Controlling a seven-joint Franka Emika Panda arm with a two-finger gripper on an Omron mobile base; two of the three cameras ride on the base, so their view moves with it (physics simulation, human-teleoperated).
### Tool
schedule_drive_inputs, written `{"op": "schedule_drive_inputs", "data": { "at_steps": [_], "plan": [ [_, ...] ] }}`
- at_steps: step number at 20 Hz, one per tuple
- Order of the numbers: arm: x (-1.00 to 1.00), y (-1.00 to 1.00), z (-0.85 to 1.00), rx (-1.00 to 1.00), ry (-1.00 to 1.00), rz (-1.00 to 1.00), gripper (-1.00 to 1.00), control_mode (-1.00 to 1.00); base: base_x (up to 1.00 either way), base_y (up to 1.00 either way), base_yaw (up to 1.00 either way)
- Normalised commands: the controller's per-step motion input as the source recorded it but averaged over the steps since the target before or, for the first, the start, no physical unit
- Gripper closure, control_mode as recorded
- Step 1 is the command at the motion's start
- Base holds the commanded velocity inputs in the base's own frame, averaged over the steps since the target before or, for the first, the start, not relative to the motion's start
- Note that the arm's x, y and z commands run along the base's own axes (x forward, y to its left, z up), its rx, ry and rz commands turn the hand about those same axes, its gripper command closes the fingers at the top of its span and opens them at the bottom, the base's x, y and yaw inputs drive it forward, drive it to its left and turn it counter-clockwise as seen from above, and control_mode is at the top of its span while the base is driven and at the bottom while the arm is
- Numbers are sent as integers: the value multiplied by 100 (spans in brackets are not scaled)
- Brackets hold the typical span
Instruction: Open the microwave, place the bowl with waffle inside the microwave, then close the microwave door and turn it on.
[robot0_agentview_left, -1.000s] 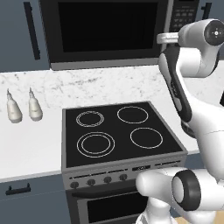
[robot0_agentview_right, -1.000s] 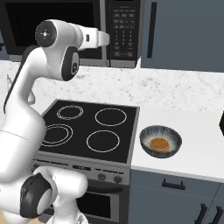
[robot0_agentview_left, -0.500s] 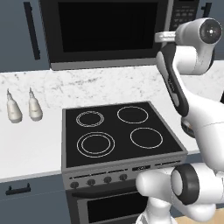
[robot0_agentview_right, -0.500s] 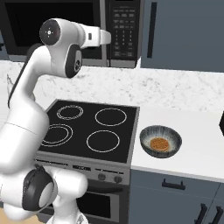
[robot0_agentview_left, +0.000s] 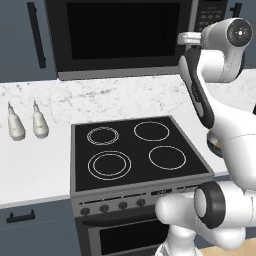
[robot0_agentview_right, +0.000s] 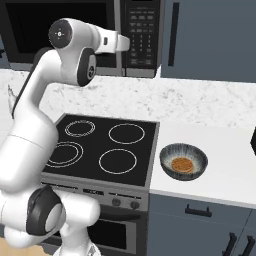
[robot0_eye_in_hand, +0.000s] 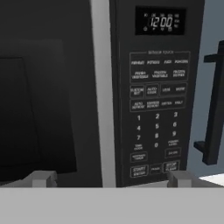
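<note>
Fingers spread wide and holding nothing, the gripper faces the wide black-and-steel microwave, close to the seam between its shut dark glass door and black keypad panel. Down on the white marble counter, just right of the black four-ring stove, sits the small dark grey ribbed bowl holding the round golden-brown waffle.

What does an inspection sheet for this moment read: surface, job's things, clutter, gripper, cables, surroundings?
Surface: white marbled counter either side of a black four-ring stove.
Job's things: microwave above the stove, microwave door shut; bowl on the counter right of the stove, waffle in it.
Clutter: two pale bottles on the left counter.
Gripper: gripper open, empty, facing the keypad.
Cables: nothing seen.
Surroundings: dark blue cabinets.
</note>
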Motion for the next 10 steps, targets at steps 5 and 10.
{"op": "schedule_drive_inputs", "data": {
  "at_steps": [5, 10],
  "plan": [
    [16, -15, 0, 5, 0, 0, -100, -100, 0, 0, 0],
    [37, 3, -8, 2, 2, 0, -100, -100, 0, 0, 0]
  ]
}}
